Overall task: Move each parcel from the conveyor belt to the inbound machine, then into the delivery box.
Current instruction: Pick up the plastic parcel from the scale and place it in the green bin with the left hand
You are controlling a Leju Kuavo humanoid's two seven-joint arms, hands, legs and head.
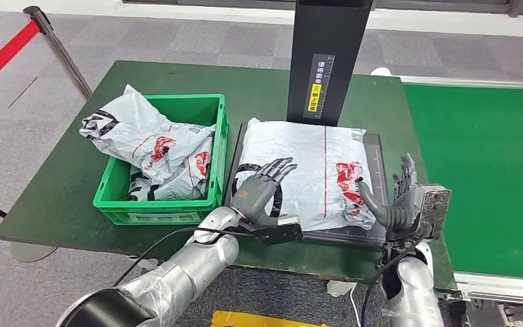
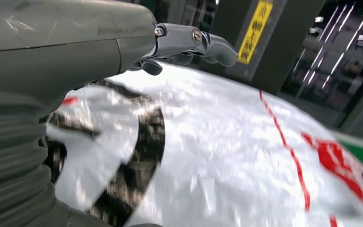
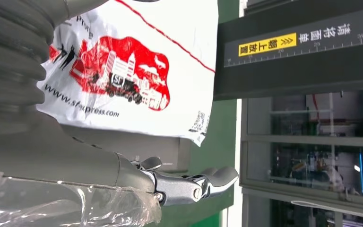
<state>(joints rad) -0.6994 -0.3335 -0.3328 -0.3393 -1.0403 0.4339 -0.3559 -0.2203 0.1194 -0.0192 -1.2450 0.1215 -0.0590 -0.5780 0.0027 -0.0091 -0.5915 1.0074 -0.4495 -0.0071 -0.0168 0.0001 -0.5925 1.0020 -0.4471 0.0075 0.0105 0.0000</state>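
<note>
- A white parcel (image 1: pixel 313 170) with red and black print is laid flat on the inbound machine's tray (image 1: pixel 374 146), below its black post (image 1: pixel 327 58).
- The left hand (image 1: pixel 262 187) is placed over the parcel's near left part, fingers spread, nothing gripped.
- The right hand (image 1: pixel 395 197) is held at the parcel's right edge, fingers apart.
- More parcels (image 1: pixel 146 146) are piled in the green delivery box (image 1: pixel 160 204), left of the tray.

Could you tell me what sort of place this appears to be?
Probably a parcel-sorting or logistics station, perhaps a demo area. A courier parcel lies on a scanning machine, a green crate holds more bags, a green conveyor runs alongside, and a barrier rope fences it.
</note>
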